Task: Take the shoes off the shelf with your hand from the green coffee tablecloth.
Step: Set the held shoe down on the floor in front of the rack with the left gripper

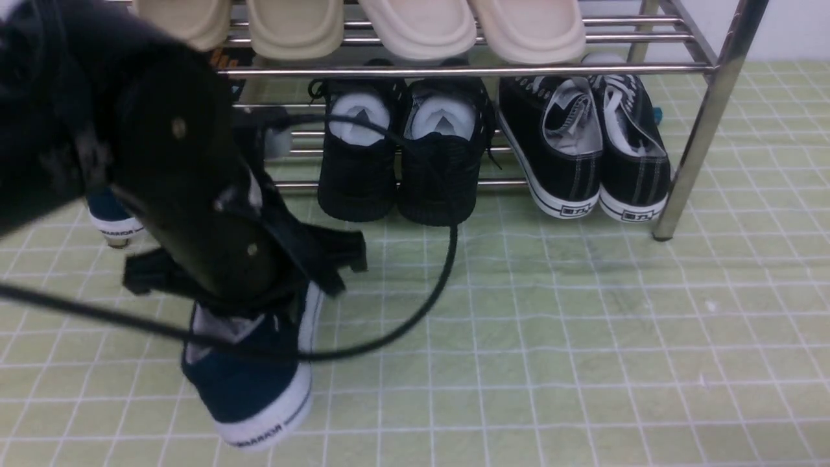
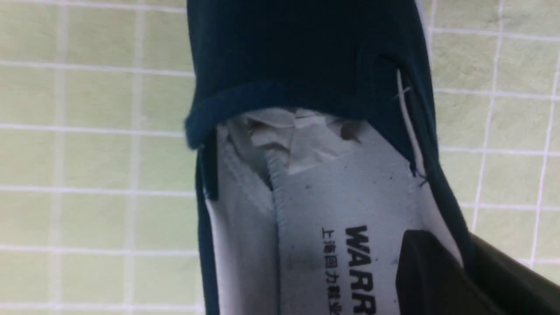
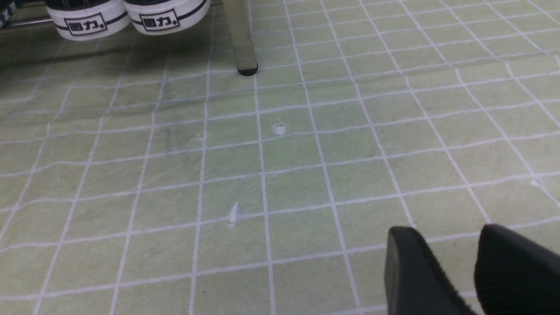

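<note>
Fingers (image 2: 431, 275) of the left pincer (image 1: 279, 305) are pressed together on the side wall of one navy shoe (image 1: 253, 383), one finger inside on the printed insole (image 2: 350, 210). The shoe hangs tilted, toe down, in front of the shelf (image 1: 707, 123), over the wrinkled green checked cloth (image 1: 583, 337); whether it touches the cloth I cannot tell. The right pincer (image 3: 450, 238) stands slightly open over bare cloth, holding nothing. The second navy shoe (image 1: 113, 217) is mostly hidden behind the left arm (image 1: 97, 117), at the shelf's left end.
</note>
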{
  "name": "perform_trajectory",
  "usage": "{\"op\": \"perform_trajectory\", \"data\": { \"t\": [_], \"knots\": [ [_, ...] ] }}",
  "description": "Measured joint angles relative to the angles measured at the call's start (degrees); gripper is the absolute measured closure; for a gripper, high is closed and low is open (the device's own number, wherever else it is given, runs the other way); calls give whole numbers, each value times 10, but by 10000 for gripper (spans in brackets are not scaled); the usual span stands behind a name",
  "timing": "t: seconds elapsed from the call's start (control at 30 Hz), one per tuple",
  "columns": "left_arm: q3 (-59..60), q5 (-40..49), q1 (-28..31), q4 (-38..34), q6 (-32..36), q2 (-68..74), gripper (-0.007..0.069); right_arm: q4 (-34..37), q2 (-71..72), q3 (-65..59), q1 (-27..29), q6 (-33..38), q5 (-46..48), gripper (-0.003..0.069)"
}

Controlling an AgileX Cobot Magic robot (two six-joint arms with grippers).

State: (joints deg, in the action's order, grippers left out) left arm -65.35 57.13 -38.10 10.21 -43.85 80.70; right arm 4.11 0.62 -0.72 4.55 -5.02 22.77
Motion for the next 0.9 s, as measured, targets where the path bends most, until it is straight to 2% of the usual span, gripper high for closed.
{"op": "perform_trajectory", "data": {
  "t": [0.1, 0.13, 0.17, 0.2, 0.3, 0.4, 0.63, 0.9],
  "knots": [
    [30, -45, -19, 23, -48, 5, 589, 0, 0, 0, 0, 0, 0, 421],
    [49, -81, -32, 48, -100, 12, 589, 0, 0, 0, 0, 0, 0, 421],
    [53, -84, -35, 55, -106, 14, 589, 0, 0, 0, 0, 0, 0, 421],
    [64, -105, -45, 89, -150, 23, 589, 0, 0, 0, 0, 0, 0, 421],
    [71, -113, -61, 145, -211, 44, 589, 0, 0, 0, 0, 0, 0, 421],
    [72, -116, -72, 169, -239, 68, 589, 0, 0, 0, 0, 0, 0, 421],
    [72, -140, -79, 168, -241, 108, 586, 0, 0, 0, 0, 0, 0, 421],
    [72, -141, -79, 163, -192, 113, 586, 0, 0, 0, 0, 0, 0, 421]
  ]
}}
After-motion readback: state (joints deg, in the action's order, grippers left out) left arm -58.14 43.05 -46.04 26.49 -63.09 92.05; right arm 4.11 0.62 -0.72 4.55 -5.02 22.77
